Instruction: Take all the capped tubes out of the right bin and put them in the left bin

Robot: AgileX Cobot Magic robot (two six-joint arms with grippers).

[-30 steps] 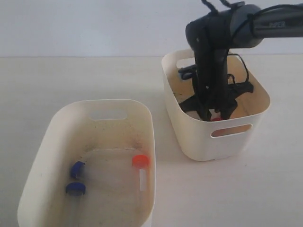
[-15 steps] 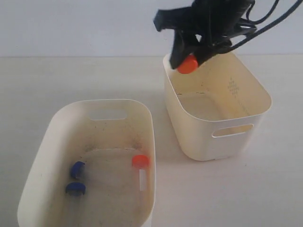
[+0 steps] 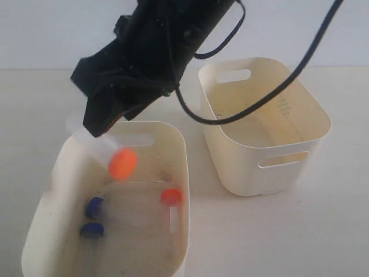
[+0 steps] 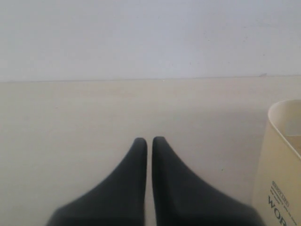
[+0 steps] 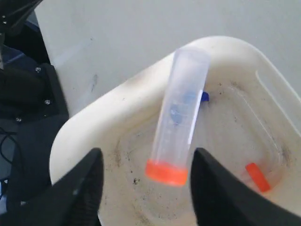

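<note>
An orange-capped tube (image 3: 104, 153) hangs free in the air over the left bin (image 3: 145, 124), cap end down, blurred with motion. Just above it my right gripper (image 3: 99, 126) stands open; in the right wrist view the tube (image 5: 182, 113) drops between the spread fingers (image 5: 89, 179) without touching them. On the left bin's speckled floor lie two blue-capped tubes (image 3: 94, 206) (image 3: 91, 230) and another orange-capped tube (image 3: 170, 197). The right bin (image 3: 323, 118) holds no tube. My left gripper (image 4: 149, 140) is shut on nothing, well above the table.
The right arm and its black cables (image 3: 300, 63) stretch across the right bin's rim toward the left. A cream tub's corner with printed lettering (image 4: 282, 160) shows beside the left gripper. Pale tabletop (image 3: 277, 231) lies in front of both bins.
The right gripper lifted the orange-capped tube out of the right bin, carried it left over the left bin, and opened; the tube is now falling free.
</note>
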